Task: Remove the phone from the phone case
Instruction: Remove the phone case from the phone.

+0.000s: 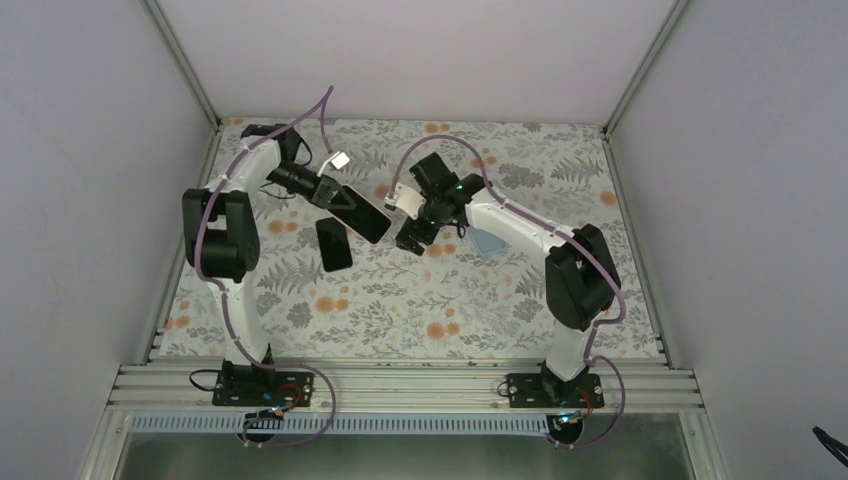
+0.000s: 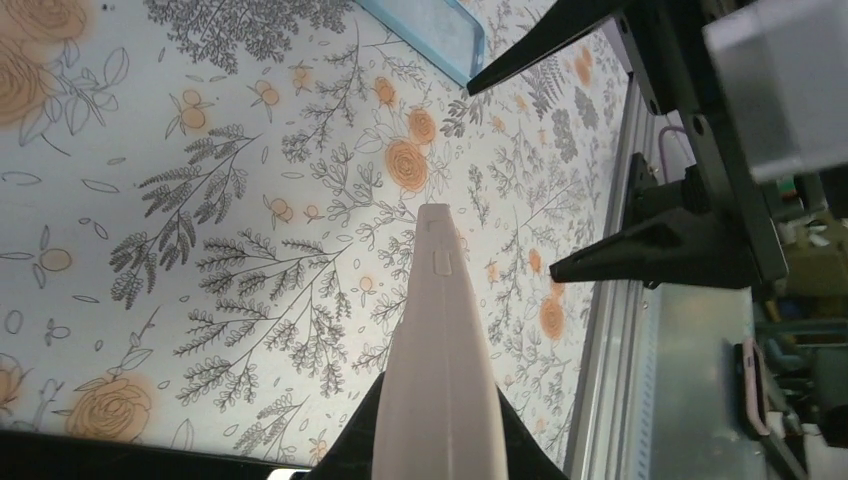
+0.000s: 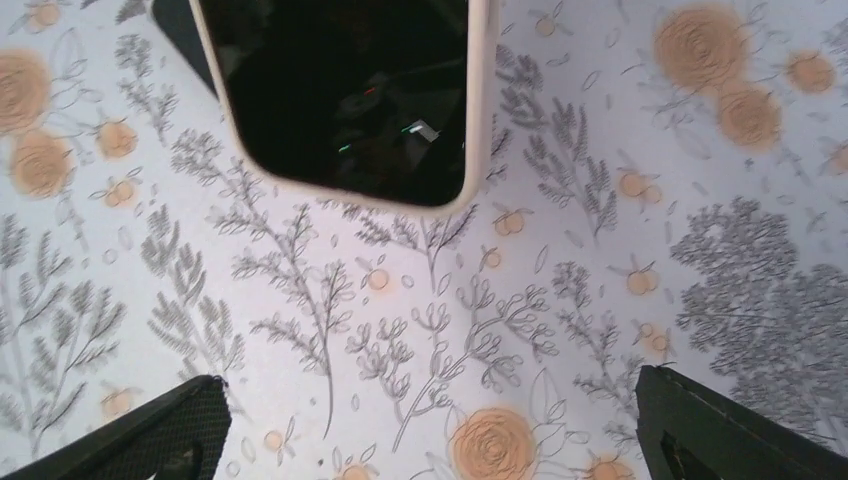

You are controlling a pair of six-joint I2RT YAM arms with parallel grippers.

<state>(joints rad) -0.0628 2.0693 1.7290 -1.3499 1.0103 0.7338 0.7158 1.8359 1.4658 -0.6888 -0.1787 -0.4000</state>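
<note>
My left gripper [image 1: 333, 194] is shut on a phone with a dark screen in a pale beige case [image 1: 362, 213] and holds it above the floral table. In the left wrist view the case [image 2: 440, 340] shows edge-on between my black fingers [image 2: 365, 440]. In the right wrist view the cased phone [image 3: 350, 90] shows screen-on at the top. My right gripper [image 1: 412, 232] is open and empty just right of the phone, not touching it. Its fingers [image 3: 170, 430] are spread wide over bare table.
A black phone-like slab [image 1: 335, 244] lies flat on the table below the held phone, and its corner shows in the right wrist view [image 3: 175, 25]. A light blue flat piece [image 1: 488, 243] lies by the right arm and shows in the left wrist view [image 2: 430, 25]. The metal rail [image 1: 400, 385] runs along the near edge.
</note>
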